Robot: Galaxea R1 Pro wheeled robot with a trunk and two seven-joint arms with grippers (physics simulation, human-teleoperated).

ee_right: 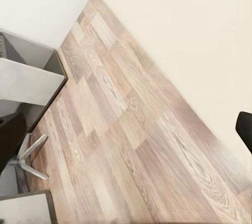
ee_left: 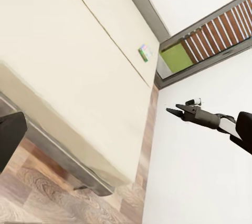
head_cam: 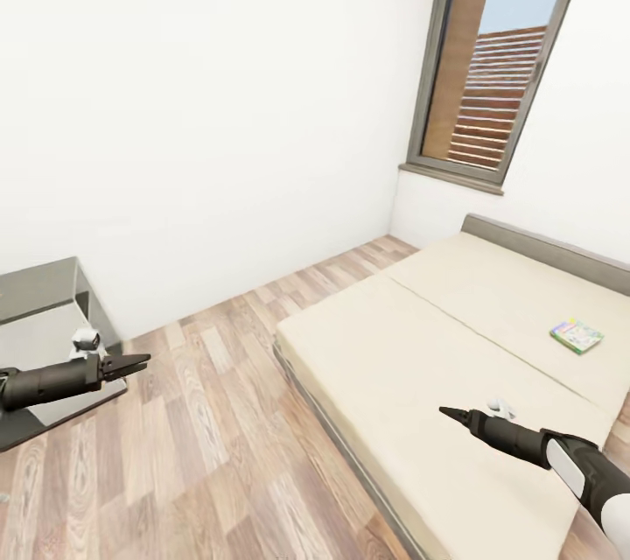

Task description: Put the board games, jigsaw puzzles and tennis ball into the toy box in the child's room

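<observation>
One board game (head_cam: pixel 577 335), a thin flat box with a colourful cover, lies on the beige bed (head_cam: pixel 420 367) near the grey headboard; the left wrist view has it far off (ee_left: pixel 145 52). My left gripper (head_cam: pixel 144 360) hangs over the wood floor beside the dark grey lower section of the table (head_cam: pixel 39 289), fingers slightly apart and empty. Over the bed's near half, well short of the board game, my right gripper (head_cam: pixel 444 410) is open and holds nothing; it also shows in the left wrist view (ee_left: pixel 170 109). The toy box, puzzles and tennis ball are out of view.
A tall grey-framed window (head_cam: pixel 490 61) stands in the corner behind the bed. White walls meet there. Wood-plank floor (head_cam: pixel 219 420) runs between table and bed. A chair's metal star base (ee_right: pixel 29 155) sits by the grey desk top (ee_right: pixel 26 82).
</observation>
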